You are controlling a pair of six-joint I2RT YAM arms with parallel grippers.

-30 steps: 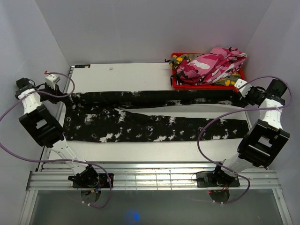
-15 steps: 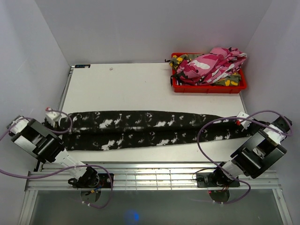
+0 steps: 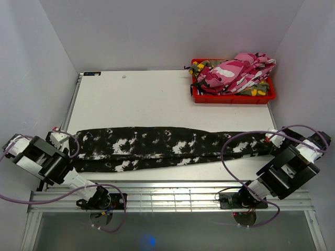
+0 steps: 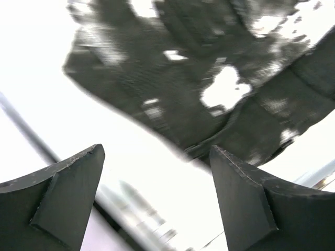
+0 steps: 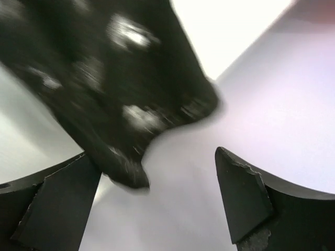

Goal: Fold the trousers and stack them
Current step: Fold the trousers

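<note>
Top external view, far left: the left gripper (image 3: 58,137) sits low at the near-left of the white table (image 3: 146,94), just beside the end of the black trousers (image 3: 157,146). Its wrist camera shows both dark fingers (image 4: 63,183) spread wide with nothing between them, and the splotched cloth (image 4: 209,78) lying flat just beyond the tips.

The black trousers are folded lengthwise into one long narrow band, which runs across the near part of the table from one gripper to the other.

At the band's right end is the right gripper (image 3: 272,137), near the table's right edge. In its blurred wrist view the jaws stand wide apart and grip nothing. The trouser end (image 5: 104,89) seems to lie just past the left finger (image 5: 52,204), though the blur hides whether they touch.

At the far-right corner a red bin (image 3: 230,98) holds bunched pink-white camouflage trousers (image 3: 235,70) heaped over green-yellow camouflage trousers (image 3: 257,91).
</note>
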